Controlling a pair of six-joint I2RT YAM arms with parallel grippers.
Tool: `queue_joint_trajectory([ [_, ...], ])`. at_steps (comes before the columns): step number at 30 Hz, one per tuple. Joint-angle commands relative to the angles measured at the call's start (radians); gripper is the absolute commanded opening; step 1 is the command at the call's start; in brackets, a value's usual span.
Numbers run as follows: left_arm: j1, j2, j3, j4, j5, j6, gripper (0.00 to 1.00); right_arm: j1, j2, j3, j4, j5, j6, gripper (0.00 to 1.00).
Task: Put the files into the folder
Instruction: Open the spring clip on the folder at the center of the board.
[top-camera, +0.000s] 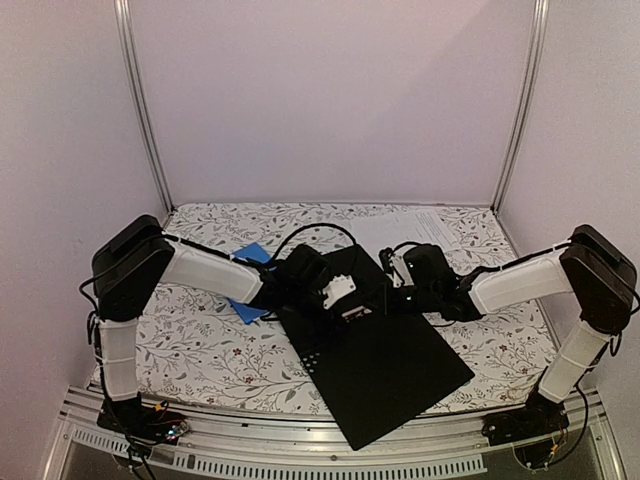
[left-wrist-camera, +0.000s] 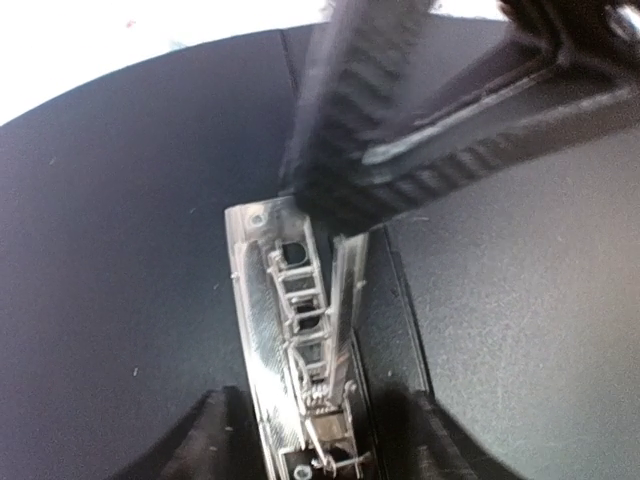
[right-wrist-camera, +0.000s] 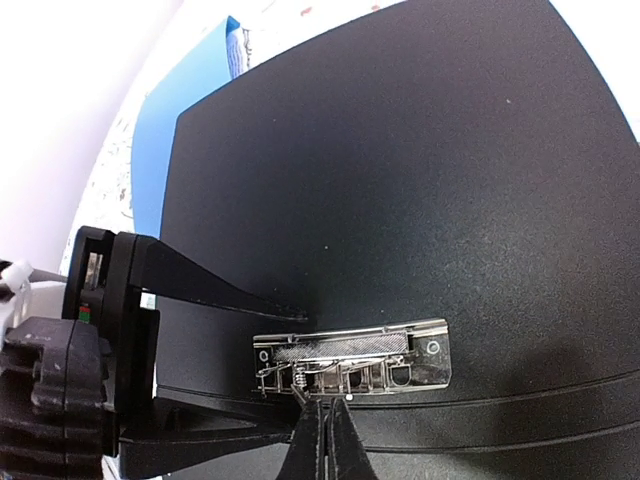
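Observation:
The folder (top-camera: 395, 375) lies open on the table, black inside up. Its metal clip (left-wrist-camera: 290, 320) is near the spine and also shows in the right wrist view (right-wrist-camera: 350, 358). My left gripper (left-wrist-camera: 320, 450) is open, with one finger on each side of the clip's near end; it also shows in the top view (top-camera: 345, 300). My right gripper (right-wrist-camera: 322, 440) is shut, with its tips above the clip; it also shows in the top view (top-camera: 388, 282). The files (top-camera: 415, 228) lie as white printed sheets at the back of the table, beyond the folder.
A smaller blue folder (top-camera: 250, 272) lies partly under the open folder's left side and under my left arm. It also shows in the right wrist view (right-wrist-camera: 180, 110). The table has a floral cloth (top-camera: 200, 340). The folder's near corner overhangs the front rail (top-camera: 300, 450).

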Motion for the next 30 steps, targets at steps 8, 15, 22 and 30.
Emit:
queue_joint_trajectory([
  [8,0.001,-0.241,-0.169,0.085,-0.120,-0.095,0.97,0.142,-0.091,0.066,-0.178,0.173,-0.061,0.00],
  [15,0.002,-0.340,-0.211,-0.038,-0.219,-0.156,1.00,0.251,-0.066,0.157,-0.299,0.327,-0.108,0.03],
  [22,0.002,-0.424,-0.250,-0.138,-0.348,-0.221,1.00,0.331,0.001,0.240,-0.342,0.370,-0.135,0.06],
  [30,0.006,-0.530,-0.358,-0.026,-0.172,-0.212,1.00,0.363,0.041,0.297,-0.391,0.412,-0.138,0.00],
])
